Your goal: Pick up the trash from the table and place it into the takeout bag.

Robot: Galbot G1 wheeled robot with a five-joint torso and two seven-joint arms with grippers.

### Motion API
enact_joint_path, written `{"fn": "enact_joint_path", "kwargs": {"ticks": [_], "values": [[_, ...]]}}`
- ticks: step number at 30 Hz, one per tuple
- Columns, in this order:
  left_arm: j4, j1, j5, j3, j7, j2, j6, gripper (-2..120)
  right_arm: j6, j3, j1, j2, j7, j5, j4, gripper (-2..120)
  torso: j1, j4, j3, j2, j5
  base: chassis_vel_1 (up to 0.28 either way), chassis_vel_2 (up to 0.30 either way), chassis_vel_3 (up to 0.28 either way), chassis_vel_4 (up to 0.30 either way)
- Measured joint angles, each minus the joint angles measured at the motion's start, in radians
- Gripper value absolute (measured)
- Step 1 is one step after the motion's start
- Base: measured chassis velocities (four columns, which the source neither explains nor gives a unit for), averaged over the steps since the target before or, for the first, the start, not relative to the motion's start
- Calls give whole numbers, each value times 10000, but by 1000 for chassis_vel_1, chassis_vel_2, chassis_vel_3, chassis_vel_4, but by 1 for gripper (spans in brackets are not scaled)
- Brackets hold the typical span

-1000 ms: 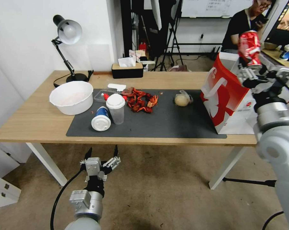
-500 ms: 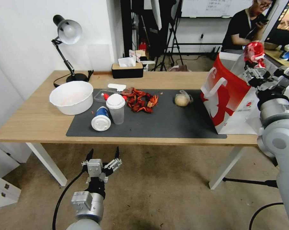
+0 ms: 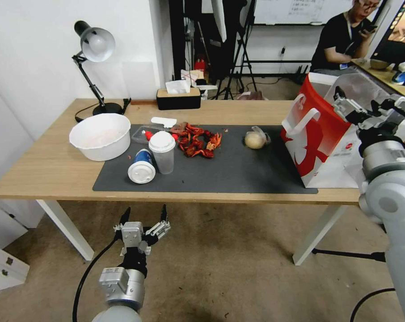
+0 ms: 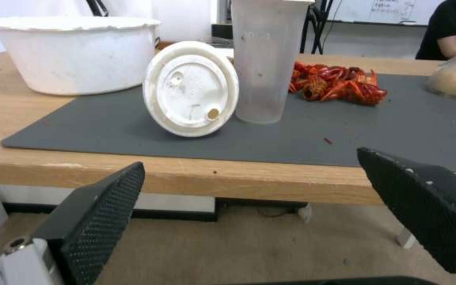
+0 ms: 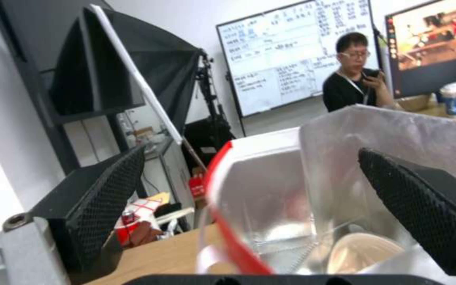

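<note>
**Q:** What lies on the table, and what is it made of?

**A:** In the head view a long light-wood table (image 3: 55,170) fills the middle of the frame, with a matte dark grey mat (image 3: 238,172) on it. At the mat's left end a blue cup (image 3: 142,165) lies on its side, its round white lid facing the camera. Touching it, a frosted clear cup (image 3: 162,152) stands upright under a white lid. A large white bowl (image 3: 100,135) sits further left, off the mat. A glossy pile of red crayfish shells (image 3: 197,141) is at centre, and a small beige wrapped ball (image 3: 255,140) sits to their right.

**Q:** Where is the bag, and what is in it?

**A:** The takeout bag (image 3: 321,134), white paper with a red side panel, stands open at the right of the frame. In the right wrist view its lining looks silvery, and a round beige plastic container (image 5: 362,251) rests at the bottom.

**Q:** And the grippers?

**A:** The right gripper (image 3: 368,105) hangs above the bag's mouth at upper right, its textured black fingers (image 5: 104,190) spread wide, empty. The left gripper (image 3: 142,214) waits below the table's front edge at lower left, also spread apart and empty.
</note>
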Motion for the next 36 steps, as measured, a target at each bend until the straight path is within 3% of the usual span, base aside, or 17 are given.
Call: {"fn": "enact_joint_path", "kwargs": {"ticks": [6,17,26,36], "values": [[-39,60,2,1,0,-24,-84,100,692,2,-375,43,-855,-569,165,100,-1,0,0,0,0,0,0,0,0],[42,6,-57,35,-9,60,-123,100,1607,-140,-2131,587,-3884,-2292,948,100,0,0,-1,1,-2,0,0,0,0],[50,-13,-122,88,-8,120,-156,100,2463,-317,-3783,1255,-4806,-3939,787,100,0,-1,-1,1,1,0,0,0,0],[128,-37,-149,169,4,184,-209,100,4362,-791,-6025,2450,-5242,-5863,17,100,-1,-1,-1,1,-1,0,0,0,0]]}}
